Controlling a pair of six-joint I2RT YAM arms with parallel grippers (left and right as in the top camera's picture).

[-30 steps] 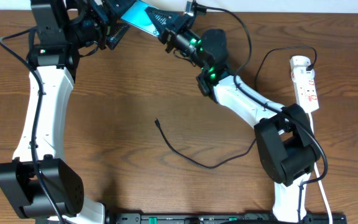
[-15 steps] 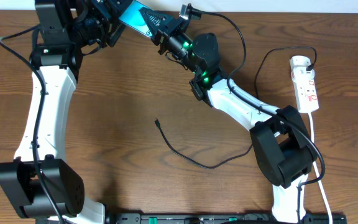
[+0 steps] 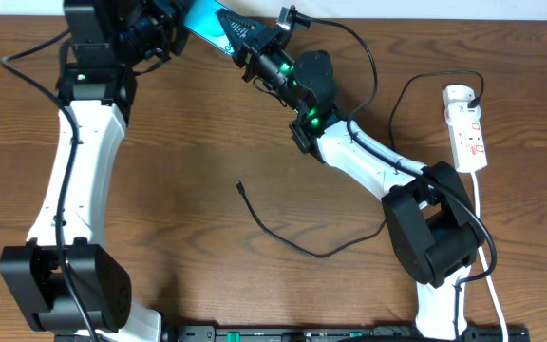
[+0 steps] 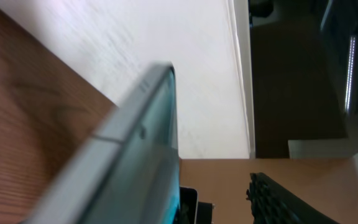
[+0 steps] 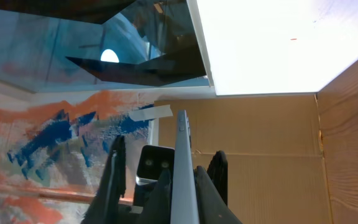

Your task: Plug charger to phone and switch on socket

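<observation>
- Grips the phone with the right gripper, jaws closed tight on its thin body. In the right wrist view, shows it edge-on, running straight up between the dark fingers.
- Meets the same phone at its other end with the left gripper. Has those jaws still well open, not yet clamped on it; the left wrist view gives only a blurred grey edge of the phone close to the lens.
- Holds the phone at the far edge of the wooden table, between the two grippers, cyan screen facing up.
- Cannot read the screen's writing: mostly covered by the grippers and too small from overhead.
- Has the charger lying on the table well apart from both grippers. Has its small plug tip free, straight back toward the robot from the right gripper, and the cable curving off under the right arm.
- Has the socket far out to the right of the right gripper, flat on the table. Shows a black cable reaching its rounded far end, a white cord trailing toward the robot's base, and red marks with lettering too small to read.
</observation>
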